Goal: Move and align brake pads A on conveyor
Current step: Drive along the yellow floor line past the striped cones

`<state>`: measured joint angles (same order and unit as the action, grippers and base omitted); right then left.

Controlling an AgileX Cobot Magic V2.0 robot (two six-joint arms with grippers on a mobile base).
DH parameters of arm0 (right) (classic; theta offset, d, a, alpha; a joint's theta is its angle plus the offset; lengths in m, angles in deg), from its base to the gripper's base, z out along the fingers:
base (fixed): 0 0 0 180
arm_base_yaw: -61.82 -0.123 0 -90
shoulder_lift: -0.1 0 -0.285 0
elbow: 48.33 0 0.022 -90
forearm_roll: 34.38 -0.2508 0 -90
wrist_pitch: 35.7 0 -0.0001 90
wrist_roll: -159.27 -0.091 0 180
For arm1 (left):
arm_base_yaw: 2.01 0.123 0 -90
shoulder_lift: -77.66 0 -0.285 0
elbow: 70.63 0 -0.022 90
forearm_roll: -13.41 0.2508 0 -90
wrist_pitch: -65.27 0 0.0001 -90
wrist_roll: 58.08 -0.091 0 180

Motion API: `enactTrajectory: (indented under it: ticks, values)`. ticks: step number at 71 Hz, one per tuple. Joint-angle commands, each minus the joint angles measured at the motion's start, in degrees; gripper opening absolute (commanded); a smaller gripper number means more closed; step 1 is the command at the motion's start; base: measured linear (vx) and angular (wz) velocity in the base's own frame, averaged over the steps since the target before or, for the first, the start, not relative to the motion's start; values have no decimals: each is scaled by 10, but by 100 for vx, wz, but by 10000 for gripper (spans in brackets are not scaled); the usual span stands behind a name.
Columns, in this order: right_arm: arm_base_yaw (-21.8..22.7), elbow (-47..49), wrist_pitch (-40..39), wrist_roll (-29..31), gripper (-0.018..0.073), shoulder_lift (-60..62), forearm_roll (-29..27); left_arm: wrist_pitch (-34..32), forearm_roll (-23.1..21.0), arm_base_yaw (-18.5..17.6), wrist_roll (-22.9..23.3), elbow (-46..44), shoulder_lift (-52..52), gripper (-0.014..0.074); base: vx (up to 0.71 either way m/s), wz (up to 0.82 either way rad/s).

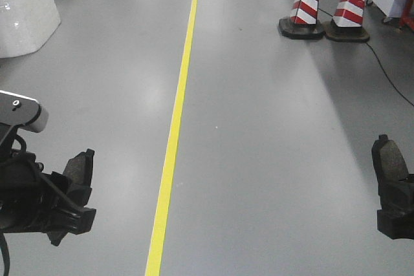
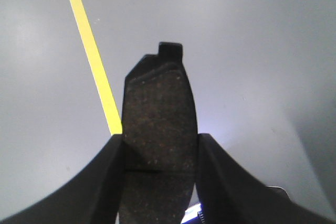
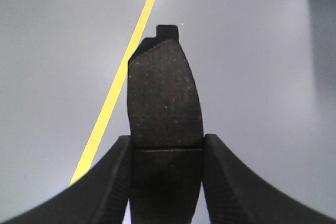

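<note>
Both end effectors, left (image 2: 160, 182) and right (image 3: 167, 182), each clamped on a brake pad (image 2: 159, 124) (image 3: 165, 98) above grey floor (image 1: 259, 127).

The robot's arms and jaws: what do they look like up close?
Both grippers are matt black. The left gripper sits on chunky black hardware with black cables looping beside it, below a black and dark grey housing with a small bright screw. The right gripper looks blocky. In the wrist views, the jaws are broad, curved black fingers.
</note>
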<state>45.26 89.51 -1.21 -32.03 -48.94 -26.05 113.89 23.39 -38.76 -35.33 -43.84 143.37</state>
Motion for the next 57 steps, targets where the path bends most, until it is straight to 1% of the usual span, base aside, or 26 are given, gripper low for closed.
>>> enactTrajectory:
  ticks: [1,29,57]
  values:
    - [1,17,-48,5,69,2,8,-36,6,-1,5,-17,-10,83,63,6]
    - [1,17,-48,5,69,2,8,-36,6,-1,5,-17,-10,83,65,4]
    - [1,17,-48,5,69,2,8,-35,6,-1,5,-17,-10,83,68,-4]
